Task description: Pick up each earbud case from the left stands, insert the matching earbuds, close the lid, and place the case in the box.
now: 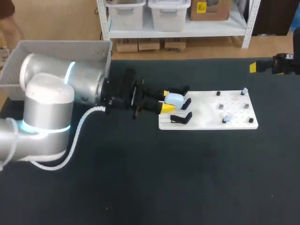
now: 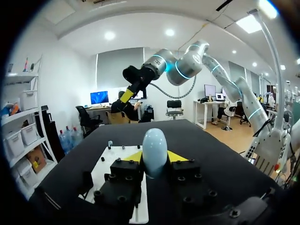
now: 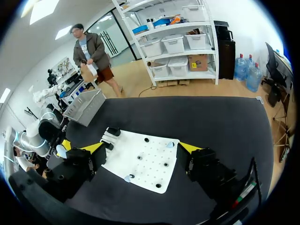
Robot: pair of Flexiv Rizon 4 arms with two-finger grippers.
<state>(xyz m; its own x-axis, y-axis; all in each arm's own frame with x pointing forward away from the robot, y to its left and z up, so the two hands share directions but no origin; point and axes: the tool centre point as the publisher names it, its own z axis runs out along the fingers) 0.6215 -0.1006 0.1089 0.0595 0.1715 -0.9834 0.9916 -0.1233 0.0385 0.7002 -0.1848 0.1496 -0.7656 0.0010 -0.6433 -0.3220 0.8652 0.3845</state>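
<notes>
A black table point(image 1: 140, 178) is topped by one white board point(image 1: 201, 112), with one grey box point(image 1: 61, 47) at the far left. One pale blue earbud case point(image 1: 174, 99) is clamped between the left gripper's point(image 1: 167, 101) fingers, among three black stands point(image 1: 180, 118) at the board's left end. Two pale earbuds point(image 1: 226, 119) are seen on the board's right part. The right gripper point(image 3: 140, 149) is held with its fingers spread apart at the far right.

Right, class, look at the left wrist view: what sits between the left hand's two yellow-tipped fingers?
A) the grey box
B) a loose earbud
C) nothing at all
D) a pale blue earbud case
D: the pale blue earbud case stands upright in the left hand, with a yellow fingertip touching it on each side.
</notes>
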